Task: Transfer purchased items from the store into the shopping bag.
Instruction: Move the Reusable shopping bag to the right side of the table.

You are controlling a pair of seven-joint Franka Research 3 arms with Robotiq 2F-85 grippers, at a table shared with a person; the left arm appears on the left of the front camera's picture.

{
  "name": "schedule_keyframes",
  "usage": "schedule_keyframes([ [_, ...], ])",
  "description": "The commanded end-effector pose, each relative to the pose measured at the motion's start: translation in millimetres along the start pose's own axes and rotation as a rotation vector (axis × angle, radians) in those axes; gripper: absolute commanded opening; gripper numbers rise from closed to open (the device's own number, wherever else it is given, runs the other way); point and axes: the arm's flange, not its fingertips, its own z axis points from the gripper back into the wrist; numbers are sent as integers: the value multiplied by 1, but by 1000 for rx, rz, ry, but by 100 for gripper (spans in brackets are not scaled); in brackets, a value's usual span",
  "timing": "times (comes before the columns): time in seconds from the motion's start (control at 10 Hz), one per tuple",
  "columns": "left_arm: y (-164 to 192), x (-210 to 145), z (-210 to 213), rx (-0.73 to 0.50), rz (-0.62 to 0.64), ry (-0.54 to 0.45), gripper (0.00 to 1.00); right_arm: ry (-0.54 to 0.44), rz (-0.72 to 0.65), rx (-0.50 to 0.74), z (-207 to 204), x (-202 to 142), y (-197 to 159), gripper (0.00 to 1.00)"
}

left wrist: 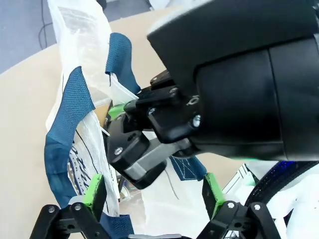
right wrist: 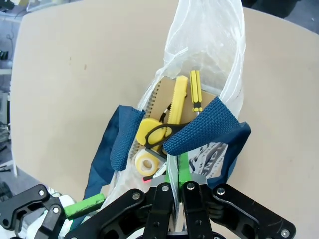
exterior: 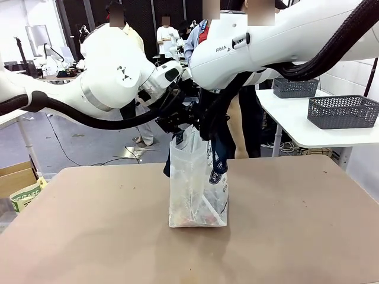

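We're looking at the bag (exterior: 197,189) standing upright in the middle of the table (exterior: 89,236). The items (right wrist: 177,97) are already sitting inside it: a screwdriver (right wrist: 195,92), scissors (right wrist: 149,130), a tape roll (right wrist: 146,163) and some tan card. The right gripper (right wrist: 178,174) is pinching the thin plastic rim, jaws clamped tight on the film right next to a navy strap (right wrist: 202,127). The left gripper (left wrist: 153,194) is hanging just beside it with its pads (left wrist: 94,189) spread wide, gripping nothing.

We're reckoning this bag is going to handle like any flimsy tote: soft, crinkly, slippery film that's sagging wherever nobody's holding it. The load is looking light but pointy, so the scissors or screwdriver could be poking the wall. We're thinking the woven straps are the place to grab, since they're rougher and stronger than the film. A pinch on film alone might be slipping or stretching. If we're lifting, we're taking both straps so the mouth isn't tipping and spilling.
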Motion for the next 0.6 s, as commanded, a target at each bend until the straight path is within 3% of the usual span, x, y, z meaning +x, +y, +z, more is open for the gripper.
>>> schedule_keyframes([
  [0.0,7,-10,5,-35,-25,-10,100,-10,1,41,0,6,-2,0],
  [0.5,-2,-9,-2,-26,-56,9,100,-19,5,58,-3,7,2,0],
])
